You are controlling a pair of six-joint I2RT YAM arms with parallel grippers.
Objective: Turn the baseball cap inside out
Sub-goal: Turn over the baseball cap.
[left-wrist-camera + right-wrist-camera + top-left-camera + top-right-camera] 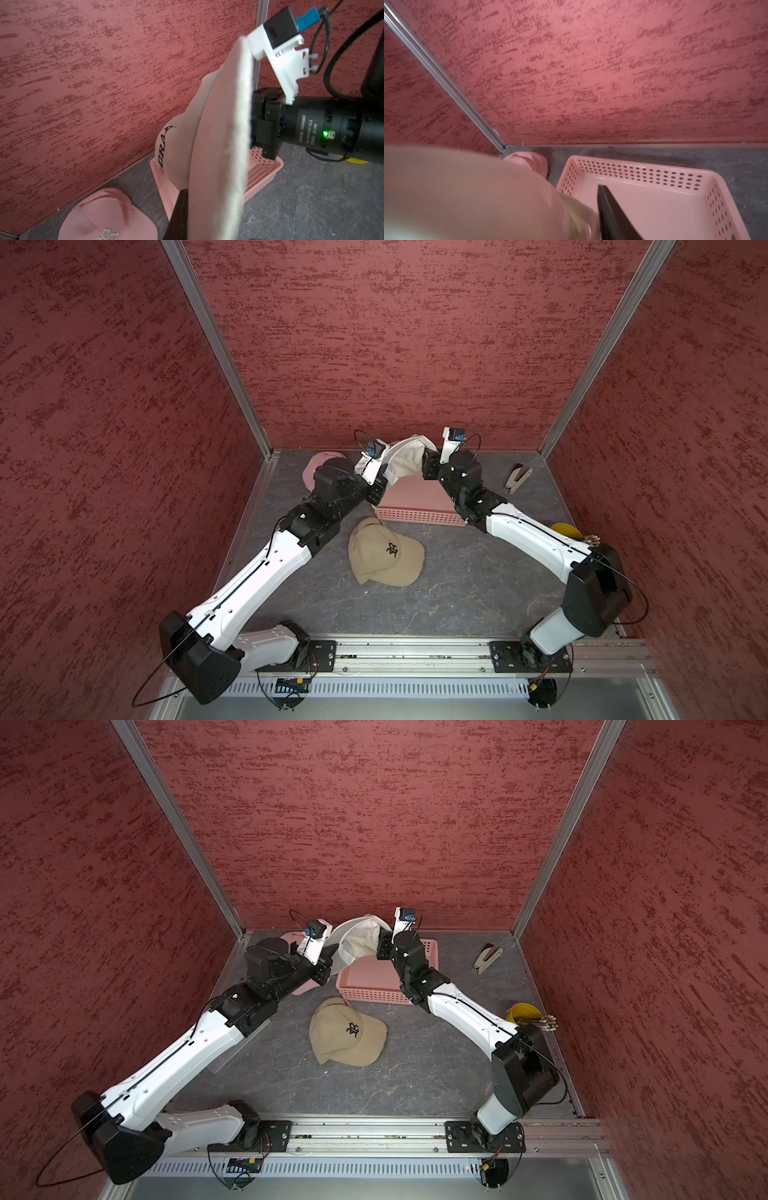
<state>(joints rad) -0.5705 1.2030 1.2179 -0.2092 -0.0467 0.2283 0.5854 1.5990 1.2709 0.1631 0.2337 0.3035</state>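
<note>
The mounting rail (415, 649), nearest the lens, is carrying both arm bases. Beyond it, a tan cap (384, 551) is lying crown-up just in front of the pink basket (415, 514).

The white baseball cap (405, 456), judged to be the task's piece, is hanging above the basket's far left corner. It is spanning the two grippers, so the crown is being held clear of the table, free to be pushed through.

The left gripper (381, 485) is pinching the stiff brim, fingers closed on it, and serving as anchor. The right gripper (430, 466) is meeting the crown cloth. One finger (612, 214) is showing and its partner is hiding under fabric, so a grip cannot be told.

Lettering is facing outward, so the turning is judged unfinished.

Bare table is lying open to the basket's right. A pink cap (108, 218) and the back wall (415, 344) are crowding its far left.
</note>
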